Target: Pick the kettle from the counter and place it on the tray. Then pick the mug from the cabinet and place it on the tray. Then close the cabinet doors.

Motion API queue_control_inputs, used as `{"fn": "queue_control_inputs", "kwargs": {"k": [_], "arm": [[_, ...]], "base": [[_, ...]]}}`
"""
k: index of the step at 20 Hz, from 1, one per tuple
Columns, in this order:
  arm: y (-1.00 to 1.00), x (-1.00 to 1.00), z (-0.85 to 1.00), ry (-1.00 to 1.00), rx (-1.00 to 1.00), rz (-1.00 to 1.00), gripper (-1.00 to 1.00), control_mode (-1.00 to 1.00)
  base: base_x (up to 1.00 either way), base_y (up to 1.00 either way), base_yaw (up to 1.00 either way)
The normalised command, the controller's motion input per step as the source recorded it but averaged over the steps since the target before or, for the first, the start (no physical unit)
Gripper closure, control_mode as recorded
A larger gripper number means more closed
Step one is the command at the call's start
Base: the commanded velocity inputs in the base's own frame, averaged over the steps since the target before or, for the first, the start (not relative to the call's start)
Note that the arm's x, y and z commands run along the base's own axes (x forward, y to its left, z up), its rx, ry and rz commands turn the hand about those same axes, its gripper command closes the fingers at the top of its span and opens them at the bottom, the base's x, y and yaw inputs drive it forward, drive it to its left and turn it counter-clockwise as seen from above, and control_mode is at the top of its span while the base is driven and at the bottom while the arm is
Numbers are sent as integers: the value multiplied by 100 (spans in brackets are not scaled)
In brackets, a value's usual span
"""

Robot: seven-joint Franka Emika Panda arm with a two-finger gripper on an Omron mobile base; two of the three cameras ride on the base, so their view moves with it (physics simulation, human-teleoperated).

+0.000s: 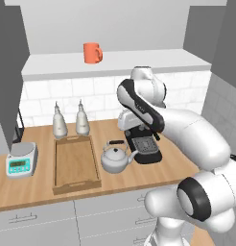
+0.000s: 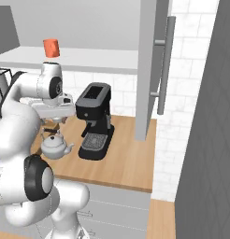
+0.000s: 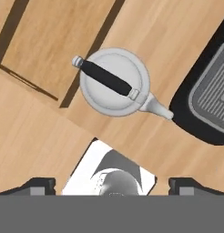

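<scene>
The gripper (image 3: 112,184) hung open and empty above the long light-brown wooden table (image 3: 36,136), its two dark tips wide apart. Below sat the round silver metal kettle (image 3: 114,82), beside the light wooden tray (image 1: 76,163). It looked hard, smooth and rather heavy, so its black arched handle (image 3: 106,78) seemed the best place to grab.

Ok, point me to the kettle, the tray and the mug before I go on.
kettle (image 3: 114,82): hand view, on the black handle across its lid.
tray (image 1: 75,163): left base view, on its bare wooden floor.
mug (image 1: 91,53): left base view, on its orange-red side, standing on the cabinet shelf.
</scene>
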Motion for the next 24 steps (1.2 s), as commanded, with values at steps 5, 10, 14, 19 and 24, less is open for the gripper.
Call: {"fn": "queue_control_inputs", "kwargs": {"k": [5, 10, 14, 19, 24], "arm": [[28, 15, -36, 1, 0, 13, -100, -100], [17, 18, -41, -2, -10, 8, -100, -100], [36, 39, -36, -6, -2, 15, -100, -100], [21, 35, -15, -10, 0, 13, -100, -100], [4, 38, -15, -2, 0, 9, -100, -100]], "base": [[0, 0, 0], [0, 0, 0], [0, 0, 0], [0, 0, 0], [0, 0, 0]]}}
